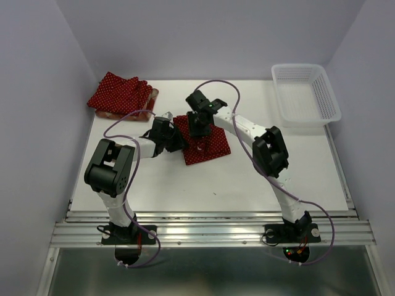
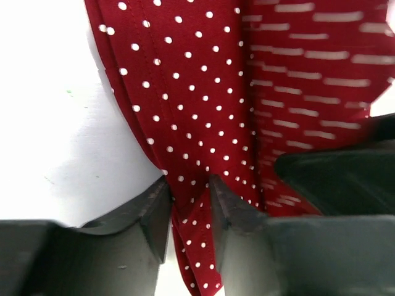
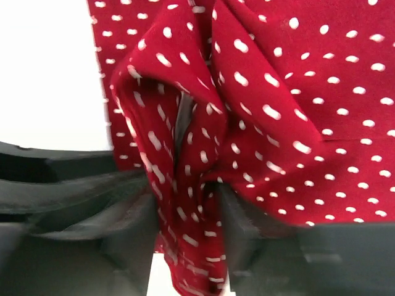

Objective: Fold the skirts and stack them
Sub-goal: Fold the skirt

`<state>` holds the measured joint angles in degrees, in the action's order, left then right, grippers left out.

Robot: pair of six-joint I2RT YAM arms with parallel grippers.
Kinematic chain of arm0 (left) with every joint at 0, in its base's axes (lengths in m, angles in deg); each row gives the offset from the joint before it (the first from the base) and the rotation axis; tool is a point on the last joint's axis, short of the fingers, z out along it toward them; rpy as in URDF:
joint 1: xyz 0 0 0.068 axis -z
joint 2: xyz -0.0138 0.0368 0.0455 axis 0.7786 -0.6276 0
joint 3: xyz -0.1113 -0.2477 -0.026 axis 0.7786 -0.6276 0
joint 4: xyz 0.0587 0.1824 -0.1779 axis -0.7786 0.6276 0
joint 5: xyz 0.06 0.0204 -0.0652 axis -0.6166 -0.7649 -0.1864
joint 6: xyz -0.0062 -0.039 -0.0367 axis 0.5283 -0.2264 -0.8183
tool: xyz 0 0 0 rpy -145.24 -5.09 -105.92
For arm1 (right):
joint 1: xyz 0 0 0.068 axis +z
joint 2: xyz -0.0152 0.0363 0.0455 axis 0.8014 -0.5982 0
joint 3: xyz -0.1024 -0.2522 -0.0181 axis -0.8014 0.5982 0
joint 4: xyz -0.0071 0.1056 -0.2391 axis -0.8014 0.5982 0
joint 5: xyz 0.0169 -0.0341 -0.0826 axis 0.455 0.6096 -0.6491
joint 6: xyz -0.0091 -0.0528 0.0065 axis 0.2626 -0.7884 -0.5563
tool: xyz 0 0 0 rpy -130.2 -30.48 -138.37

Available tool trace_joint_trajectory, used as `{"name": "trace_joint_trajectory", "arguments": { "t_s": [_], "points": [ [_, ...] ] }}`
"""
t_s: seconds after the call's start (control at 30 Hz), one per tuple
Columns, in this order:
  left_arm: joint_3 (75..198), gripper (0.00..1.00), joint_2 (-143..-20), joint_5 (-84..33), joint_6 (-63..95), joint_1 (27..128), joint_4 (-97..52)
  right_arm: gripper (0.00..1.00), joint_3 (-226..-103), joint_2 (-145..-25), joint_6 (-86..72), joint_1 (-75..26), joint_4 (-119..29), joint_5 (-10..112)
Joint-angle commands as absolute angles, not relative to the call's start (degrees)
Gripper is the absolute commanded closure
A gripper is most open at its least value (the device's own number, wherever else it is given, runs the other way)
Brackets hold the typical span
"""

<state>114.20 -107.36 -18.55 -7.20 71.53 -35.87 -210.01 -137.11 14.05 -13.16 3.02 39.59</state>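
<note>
On a white table (image 1: 308,172) boxed in by pale lavender-grey walls (image 1: 37,92) on three sides, with a ribbed metal rail (image 1: 210,233) running along its near edge, two black-and-white arms are reaching in toward the middle. Three skirts are showing in the overhead view: two dark red with white polka dots and one plaid. The first dotted one, the centre skirt (image 1: 210,148), is lying mid-table, and both arms are meeting at its left and far side. The left gripper (image 2: 189,200) is pinching it. In the left wrist view its jaws are standing narrow, with a bunched edge of dotted cloth running down between them and the white surface showing to the left. The right gripper (image 3: 185,200) is likewise clamping a gathered fold of the same cloth, which is puckering above its dark fingers. The second dotted one, the corner skirt (image 1: 117,91), is lying folded in the far left corner on top of the plaid skirt (image 1: 153,96), whose edge is peeking out along the right and near sides. One white mesh basket (image 1: 333,105) is sitting in the far right corner, well apart from all three skirts. Two purple cables (image 1: 229,84) are looping off the arms, one from each.
</note>
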Motion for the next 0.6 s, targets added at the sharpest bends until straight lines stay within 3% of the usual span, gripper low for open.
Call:
{"name": "trace_joint_trajectory", "arguments": {
  "t_s": [0.0, 0.03, 0.2, 0.23, 0.37, 0.57],
  "points": [
    [114.62, 0.55, -104.97, -21.99, -6.3, 71.96, -29.17, 0.44, -213.48, -137.0, 11.31, -13.09, -1.43, 45.72],
    [114.71, 0.55, -104.18, -22.52, -6.3, 71.96, -28.65, 0.35, -213.22, -136.21, 11.05, -13.09, -2.22, 47.3],
    [114.1, 0.46, -96.81, -27.7, -7.35, 71.96, -23.29, 0.15, -210.49, -128.04, 8.94, -13.09, -6.79, 50.47],
    [113.31, 0.39, -95.66, -28.58, -7.53, 71.96, -22.67, 0.0, -209.79, -126.72, 8.67, -13.09, -7.32, 50.39],
    [111.9, 0.04, -90.39, -32.97, -8.67, 71.96, -17.84, 0.0, -205.49, -120.04, 7.62, -13.09, -8.99, 47.85],
    [110.67, 0.01, -82.75, -34.83, -8.94, 71.96, -13.97, 0.0, -196.96, -112.92, 7.97, -16.07, -11.8, 47.48]
  ]
}}
